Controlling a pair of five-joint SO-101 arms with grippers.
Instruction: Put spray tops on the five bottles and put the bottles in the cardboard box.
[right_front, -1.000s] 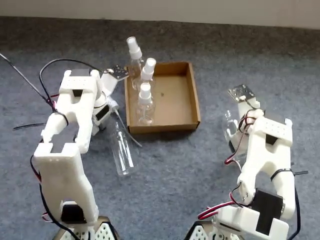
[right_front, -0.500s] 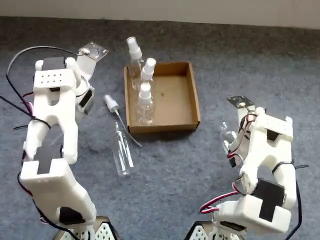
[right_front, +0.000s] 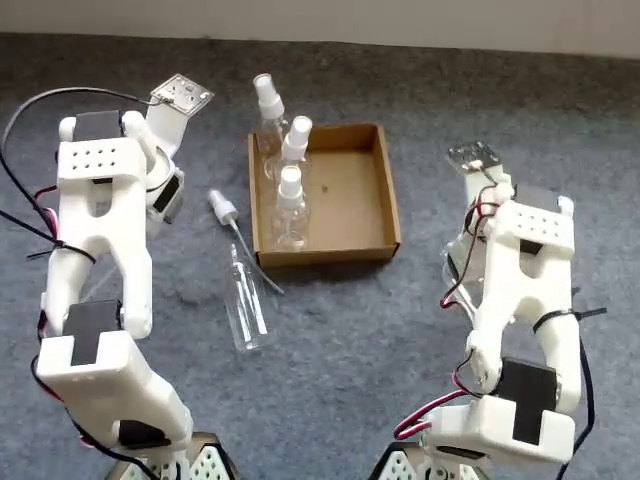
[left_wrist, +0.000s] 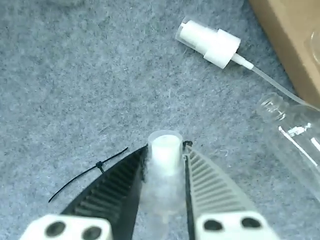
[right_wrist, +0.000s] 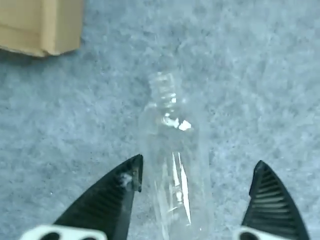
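The left gripper (left_wrist: 165, 151) was clenched on a pale spray top (left_wrist: 165, 144) standing up between its fingers. A loose spray top (left_wrist: 209, 42) lay on the carpet (left_wrist: 75, 75) just ahead of it, and an uncapped bottle (left_wrist: 292, 132) lay beyond that, beside the cardboard box (left_wrist: 292, 30). The right gripper (right_wrist: 197, 170) was spread wide, straddling a second open bottle (right_wrist: 172, 165) that lay directly beneath it with its neck pointing away from the wrist. Three topped bottles (right_front: 290, 205) stood along the box's side nearest the left gripper.
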